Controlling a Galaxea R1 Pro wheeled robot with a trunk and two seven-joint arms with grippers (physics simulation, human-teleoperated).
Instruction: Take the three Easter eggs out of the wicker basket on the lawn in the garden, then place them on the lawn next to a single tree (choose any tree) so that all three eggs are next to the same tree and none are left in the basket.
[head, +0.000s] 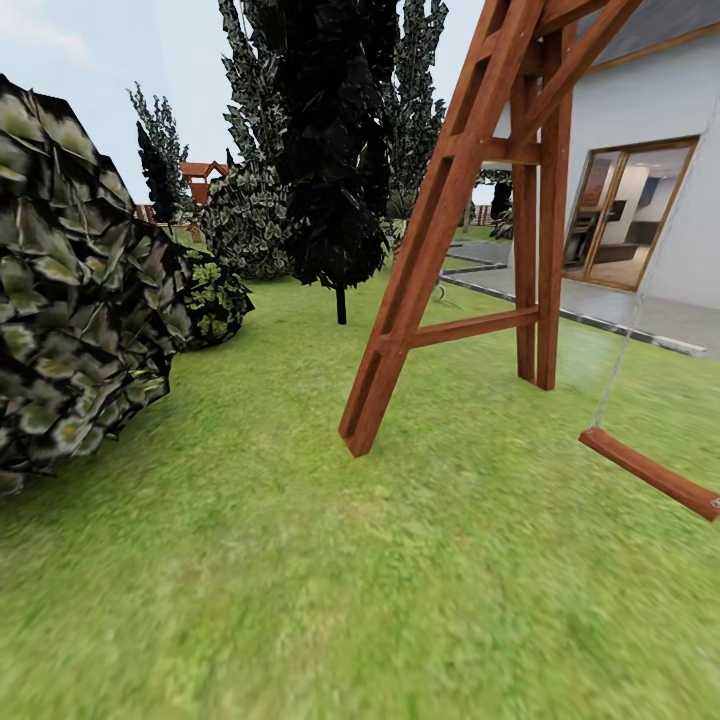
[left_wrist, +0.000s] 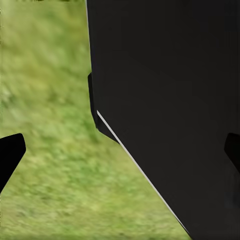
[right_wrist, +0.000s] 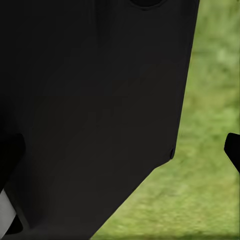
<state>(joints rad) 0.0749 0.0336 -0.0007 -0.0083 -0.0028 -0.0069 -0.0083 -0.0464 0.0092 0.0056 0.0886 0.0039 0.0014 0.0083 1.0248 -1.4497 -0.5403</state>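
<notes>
Home garden, green lawn (head: 300, 560), wooden swing frame (head: 470, 200), bushes (head: 70, 280), white house (head: 650, 120)

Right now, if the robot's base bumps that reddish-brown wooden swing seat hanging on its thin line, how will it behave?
The reddish-brown wooden swing seat would probably swing away freely, since it hangs from a thin line above the green lawn. It looks like a stiff plank, so it likely won't bend. It already hangs tilted, so a nudge may also twist it.

Wooden swing frame (head: 450, 230), leafy bush (head: 70, 290)
</notes>
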